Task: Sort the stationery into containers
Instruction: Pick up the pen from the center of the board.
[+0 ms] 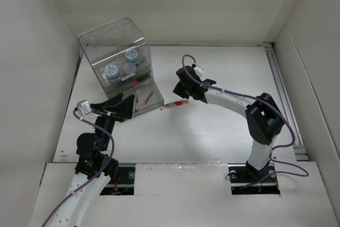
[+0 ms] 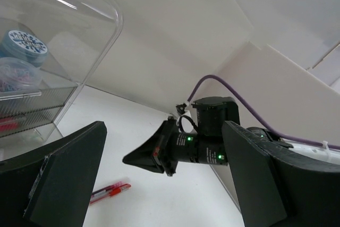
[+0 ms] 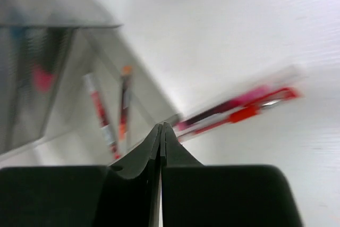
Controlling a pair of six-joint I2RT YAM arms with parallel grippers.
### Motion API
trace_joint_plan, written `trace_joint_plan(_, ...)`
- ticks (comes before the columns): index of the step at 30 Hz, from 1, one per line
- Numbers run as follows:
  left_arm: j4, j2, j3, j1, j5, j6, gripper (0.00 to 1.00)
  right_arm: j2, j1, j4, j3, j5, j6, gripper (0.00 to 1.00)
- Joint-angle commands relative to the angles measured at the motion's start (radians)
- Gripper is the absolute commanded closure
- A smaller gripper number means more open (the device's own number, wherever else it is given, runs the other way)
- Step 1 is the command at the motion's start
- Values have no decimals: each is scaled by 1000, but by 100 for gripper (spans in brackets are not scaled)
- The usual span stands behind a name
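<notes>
Here, the red pens (image 1: 174, 104) lie loose on the counter (image 1: 223, 131), at 4 o'clock from the clear organiser box (image 1: 114, 51). Their long axis runs roughly 9-to-3, with the right end tipped toward 2.

Your right fingers (image 1: 182, 86) are pressed together on nothing. The pens lie near them, at 7 o'clock in the top view and at 2 o'clock in the right wrist view.

Your left fingers (image 2: 64, 179) stand wide apart and empty by the box front. The pens are at 3 o'clock from them and farther off, so the right arm is judged the nearer.

The blue-and-white rolls (image 1: 111, 72) already sit inside the box.

The right wrist view is blurred: you cannot count the pens with certainty, nor tell whether the fingertips touch the counter. The frame edge cuts off the left fingers.
</notes>
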Motion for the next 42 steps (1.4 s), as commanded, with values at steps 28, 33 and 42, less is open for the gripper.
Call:
trace_joint_plan(28,57,23,-8,-4,21,2,12,119,-129,-78,-21,53,-40,59)
trace_joint_plan(33,57,32,-8,-4,20,2,12,137,-129,-78,-12,33,-40,58)
trace_joint_plan(42,57,32,-8,-4,17,2,12,185,-172,-45,40,-24,-40,71)
